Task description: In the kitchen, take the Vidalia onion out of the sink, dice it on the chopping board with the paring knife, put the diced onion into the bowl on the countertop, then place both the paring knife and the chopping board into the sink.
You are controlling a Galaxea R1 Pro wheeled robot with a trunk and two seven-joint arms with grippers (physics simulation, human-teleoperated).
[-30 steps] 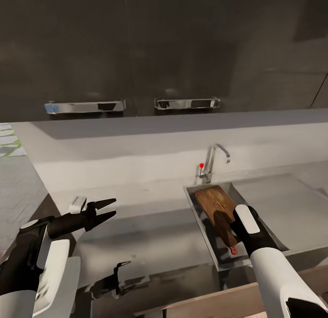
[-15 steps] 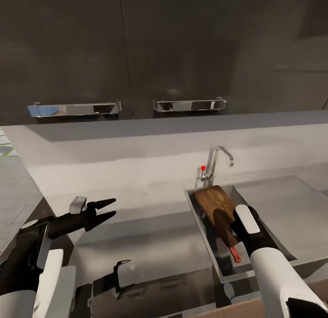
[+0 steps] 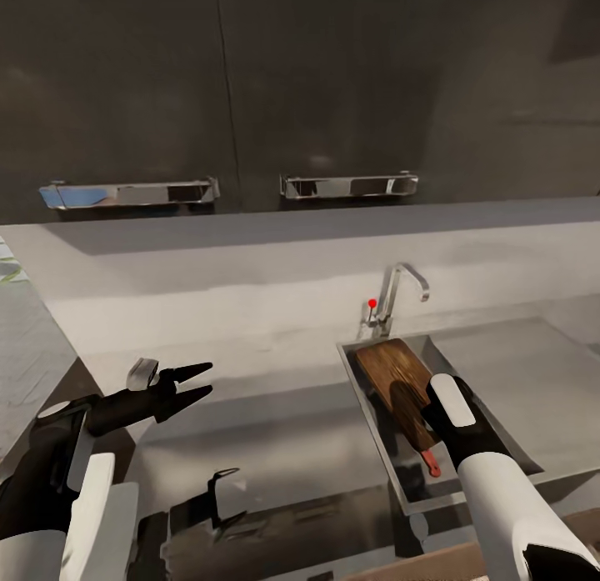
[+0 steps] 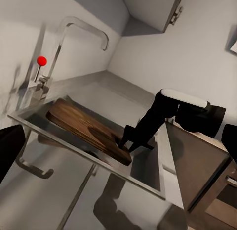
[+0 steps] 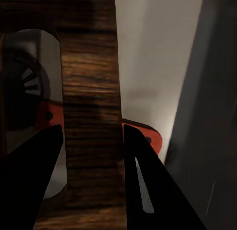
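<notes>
On the left, the left tool [image 3: 193,381] hangs over the grey bench [image 3: 275,431]. Its two black fingers are spread apart like a small beak. It holds nothing and touches nothing. Its dark shape is mirrored in the shiny bench just below it.

Behind the bench is a pale wall. Above that are dark cupboards with two shiny bar handles [image 3: 348,185].

Further right is the sink [image 3: 392,460]. The bent silver tap [image 3: 398,291] with its red dot stands at the back of it.

The chopping board [image 3: 398,387] is inside the sink. It is brown wood. It leans, with its far end up near the tap and its near end lower in the basin. In the left wrist view the chopping board [image 4: 86,129] slopes down into the basin the same way.

The right tool [image 4: 129,142] is at the low end of the board, down in the sink. In the right wrist view the chopping board [image 5: 91,106] runs between the two black fingers [image 5: 140,185], one on each side of it. The fingers are close against the board's sides, so the right tool is pinching the board.

The paring knife [image 3: 428,462] lies in the sink under the board. Its red handle peeks out past the board's low end, close to the right arm. In the right wrist view the paring knife [image 5: 145,133] shows as red on both sides of the board, next to the round drain [image 5: 27,86].
</notes>
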